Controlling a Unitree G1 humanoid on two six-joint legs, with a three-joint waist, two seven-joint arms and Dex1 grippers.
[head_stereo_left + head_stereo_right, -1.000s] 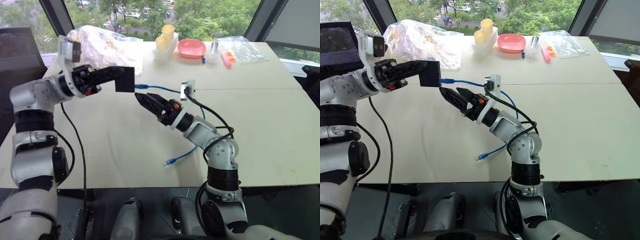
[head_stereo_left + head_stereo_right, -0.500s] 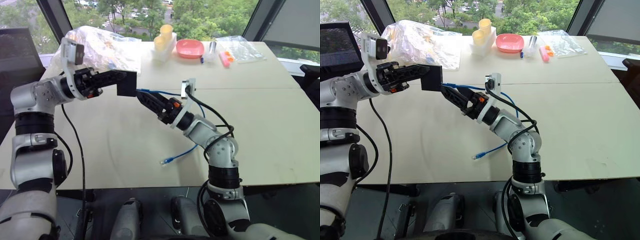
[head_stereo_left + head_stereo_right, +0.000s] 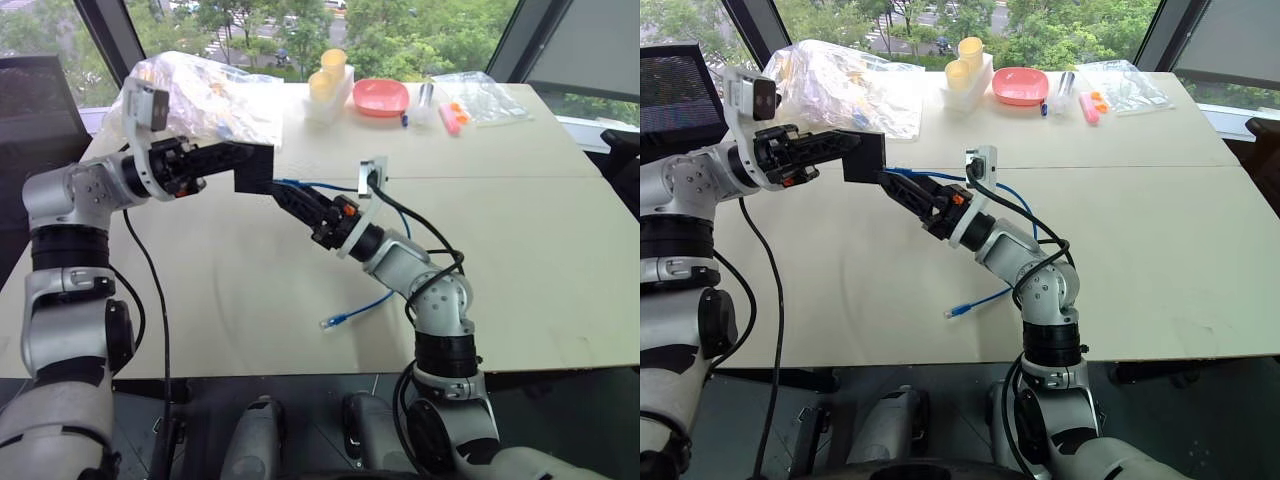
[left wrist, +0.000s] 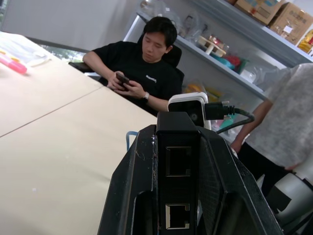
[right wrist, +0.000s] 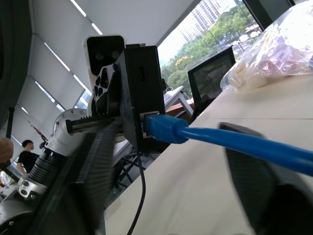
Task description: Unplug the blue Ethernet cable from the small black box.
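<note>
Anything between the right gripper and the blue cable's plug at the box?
Nothing visible. The right gripper has its fingers either side of the blue Ethernet cable, just behind the plug seated in the small black box, which the left gripper holds.

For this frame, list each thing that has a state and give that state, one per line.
blue Ethernet cable: still plugged into the box, free end lying on the table.
small black box: held in the air by the left gripper.
left gripper: jaws shut on the box.
right gripper: jaws either side of the cable near the plug, grip unclear.
</note>
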